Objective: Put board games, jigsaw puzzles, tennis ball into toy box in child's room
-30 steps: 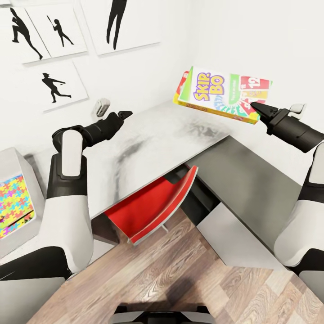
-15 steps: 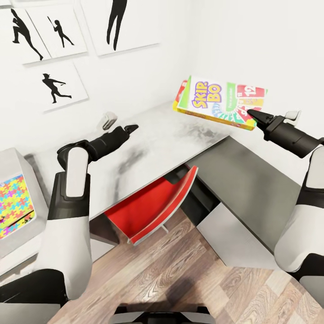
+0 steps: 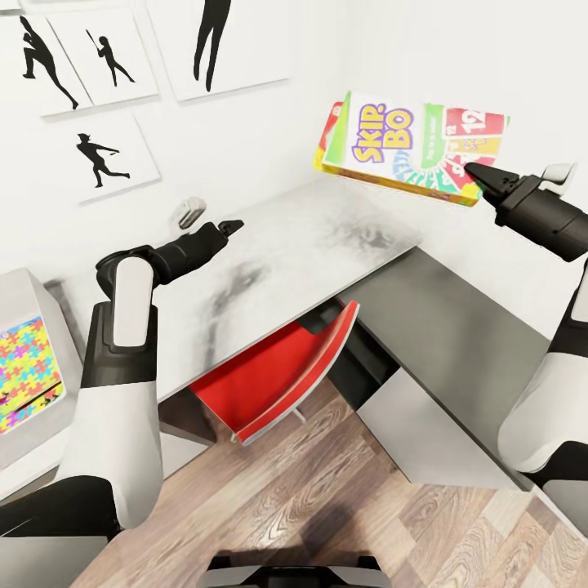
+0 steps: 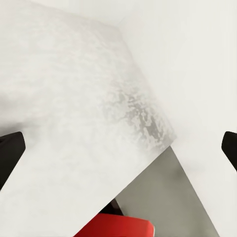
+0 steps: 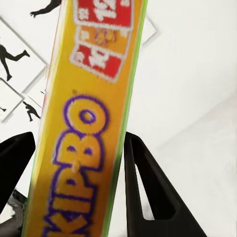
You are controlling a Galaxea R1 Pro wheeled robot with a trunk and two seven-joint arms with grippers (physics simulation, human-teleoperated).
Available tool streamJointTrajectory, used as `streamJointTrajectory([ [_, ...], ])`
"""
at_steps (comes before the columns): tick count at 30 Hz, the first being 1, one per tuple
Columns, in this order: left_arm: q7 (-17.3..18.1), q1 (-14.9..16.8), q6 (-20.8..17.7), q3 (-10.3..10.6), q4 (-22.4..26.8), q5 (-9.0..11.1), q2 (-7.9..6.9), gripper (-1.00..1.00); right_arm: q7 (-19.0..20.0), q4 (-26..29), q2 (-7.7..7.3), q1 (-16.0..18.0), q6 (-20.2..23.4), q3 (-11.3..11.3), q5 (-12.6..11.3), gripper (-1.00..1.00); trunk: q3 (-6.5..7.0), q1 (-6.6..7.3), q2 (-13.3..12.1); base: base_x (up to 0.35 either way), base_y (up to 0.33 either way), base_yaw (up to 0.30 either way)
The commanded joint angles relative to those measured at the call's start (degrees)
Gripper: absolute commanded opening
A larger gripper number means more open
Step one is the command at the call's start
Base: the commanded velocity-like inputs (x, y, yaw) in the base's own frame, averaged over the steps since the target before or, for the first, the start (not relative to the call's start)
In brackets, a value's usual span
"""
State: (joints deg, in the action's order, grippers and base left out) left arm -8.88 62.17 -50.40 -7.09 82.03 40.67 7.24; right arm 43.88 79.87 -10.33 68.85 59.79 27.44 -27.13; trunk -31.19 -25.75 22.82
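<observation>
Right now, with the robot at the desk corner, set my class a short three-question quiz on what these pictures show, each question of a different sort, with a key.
1. True or false: the right pincer holds the Skip-Bo box in the air above the table.
2. Which thing lies in the grey toy box at the head view's left edge? A) a tennis ball B) a jigsaw puzzle C) a red chair
3. Fill in: the left pincer hangs over the table, its fingers ____ and holding nothing.

Key: 1 true; 2 B; 3 open
</observation>
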Motion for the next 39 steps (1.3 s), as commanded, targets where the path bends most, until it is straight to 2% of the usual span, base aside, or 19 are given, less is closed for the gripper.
streamJointTrajectory([
  [1,-0.5,0.1,-0.3,-0.1,0.0,0.6,0.05,1.00,0.4,0.0,0.00,0.4,0.2,0.1,0.3,-1.00,-0.09,-0.03,0.1,0.000,0.000,0.000],
  [11,-0.5,0.1,-0.3,-0.1,0.0,0.6,0.05,1.00,0.4,0.0,0.00,3.4,0.2,0.1,0.3,-1.00,-0.09,-0.03,0.1,0.000,0.000,0.000],
  [30,-0.5,0.1,-0.3,-0.1,0.0,0.6,0.06,1.00,0.4,0.0,-0.02,3.3,0.2,0.1,0.3,-1.00,-0.09,-0.03,0.1,0.000,0.000,0.000],
  [39,1.9,0.7,-0.3,-0.9,-0.5,1.6,-0.92,1.00,-0.5,-0.7,-1.26,2.1,0.2,-0.2,-0.5,-1.00,-0.09,-0.03,0.1,0.000,0.000,0.000],
])
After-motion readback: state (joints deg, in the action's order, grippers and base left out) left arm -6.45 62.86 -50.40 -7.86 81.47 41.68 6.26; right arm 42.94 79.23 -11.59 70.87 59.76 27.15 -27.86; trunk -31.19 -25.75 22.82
